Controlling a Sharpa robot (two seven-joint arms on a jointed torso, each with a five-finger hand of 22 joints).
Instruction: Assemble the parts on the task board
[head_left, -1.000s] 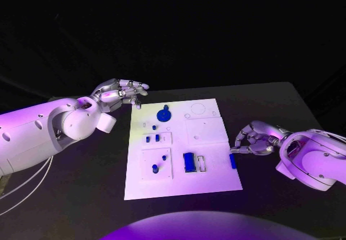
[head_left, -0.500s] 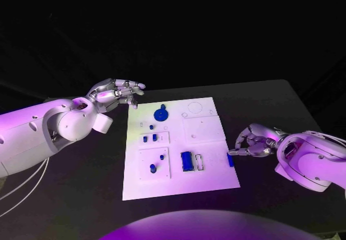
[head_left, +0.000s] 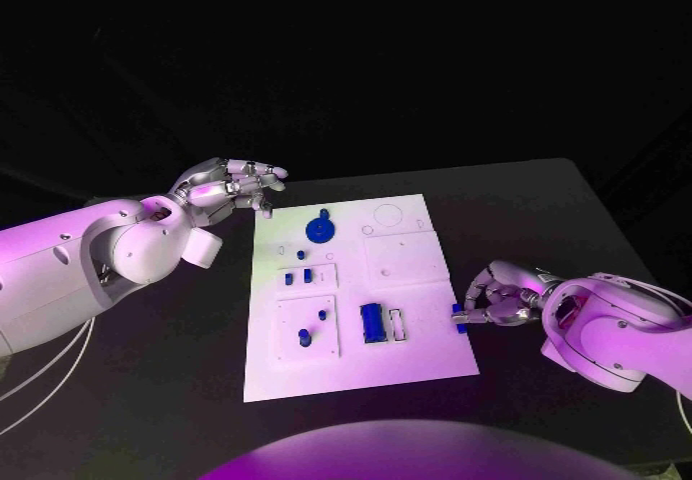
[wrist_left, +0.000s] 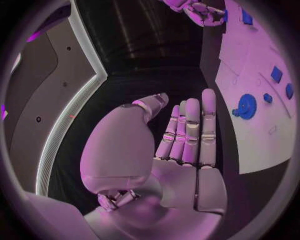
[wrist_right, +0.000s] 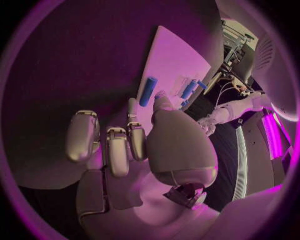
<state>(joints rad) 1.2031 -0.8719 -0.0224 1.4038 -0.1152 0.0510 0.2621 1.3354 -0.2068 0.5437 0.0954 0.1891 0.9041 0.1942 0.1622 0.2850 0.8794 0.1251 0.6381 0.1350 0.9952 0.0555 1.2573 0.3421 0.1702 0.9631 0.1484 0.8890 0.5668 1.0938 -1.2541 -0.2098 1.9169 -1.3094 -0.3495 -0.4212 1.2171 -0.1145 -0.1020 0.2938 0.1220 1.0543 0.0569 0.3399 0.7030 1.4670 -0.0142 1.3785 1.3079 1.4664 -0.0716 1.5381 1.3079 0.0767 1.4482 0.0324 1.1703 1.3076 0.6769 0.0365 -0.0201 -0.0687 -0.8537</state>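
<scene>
Head view: the right hand (head_left: 490, 300) has crept in to the task board (head_left: 411, 262)'s right edge, fingertips now at the blue bar (head_left: 459, 316), so a pickup looks near; whether it grips, I cannot tell. Left wrist view: the left hand (wrist_left: 181, 135) hangs empty with straight fingers beside the blue gear (wrist_left: 247, 106). Right wrist view: the bar lies just beyond the fingertips (wrist_right: 132, 107), apparently untouched.

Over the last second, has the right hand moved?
Yes. The right hand has closed in on the board's right edge, its fingertips now at the blue part lying there.
</scene>
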